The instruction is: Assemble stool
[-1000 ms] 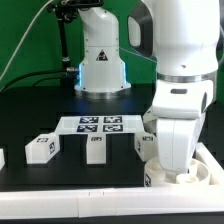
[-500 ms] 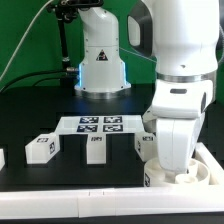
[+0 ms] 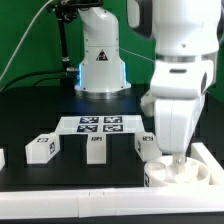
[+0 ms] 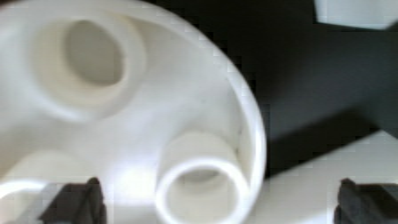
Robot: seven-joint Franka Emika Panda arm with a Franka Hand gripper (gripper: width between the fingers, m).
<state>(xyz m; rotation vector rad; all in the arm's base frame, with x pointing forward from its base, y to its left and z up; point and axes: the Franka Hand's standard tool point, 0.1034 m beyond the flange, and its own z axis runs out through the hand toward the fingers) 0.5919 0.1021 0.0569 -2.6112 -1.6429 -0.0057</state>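
Black table (image 3: pixel 30 112): legs (image 3: pixel 40 147), seat (image 3: pixel 158 178), marker board (image 3: pixel 100 124)

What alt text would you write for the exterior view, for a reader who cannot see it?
A white robot arm holds its tool just over the round white seat at the exterior view's right. Three tagged legs sit near the marker board.

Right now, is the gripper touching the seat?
Cannot tell. In the exterior view the gripper hangs low over the seat, no gap or contact plain. The wrist view shows open jaws, one fingertip overlapping the seat, depth unclear.
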